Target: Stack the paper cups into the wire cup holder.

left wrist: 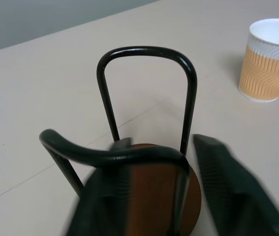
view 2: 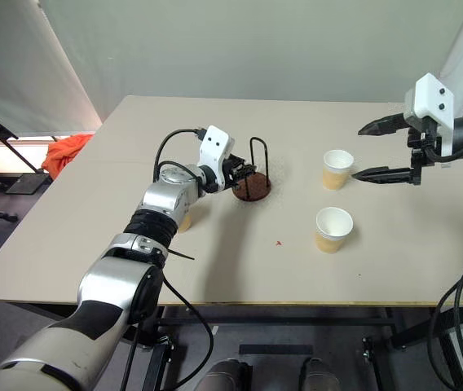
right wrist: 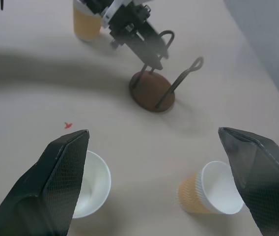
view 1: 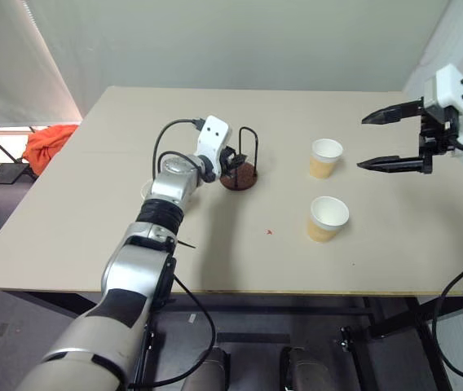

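the wire cup holder (view 1: 240,167) stood on the table (view 1: 297,252), its near loop between the left gripper (view 2: 240,173)'s narrowed jaws, grip unclear. the right gripper (view 1: 390,140) hung wide open beside two paper cups (view 1: 325,157), holding nothing.

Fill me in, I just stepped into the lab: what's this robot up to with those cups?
It is stacking paper cups into a wire cup holder, which stands empty. The left gripper is at the holder, fingers around one wire loop. The right gripper hovers wide open near two upright cups, one farther back and one nearer. A third cup stands behind the left arm.
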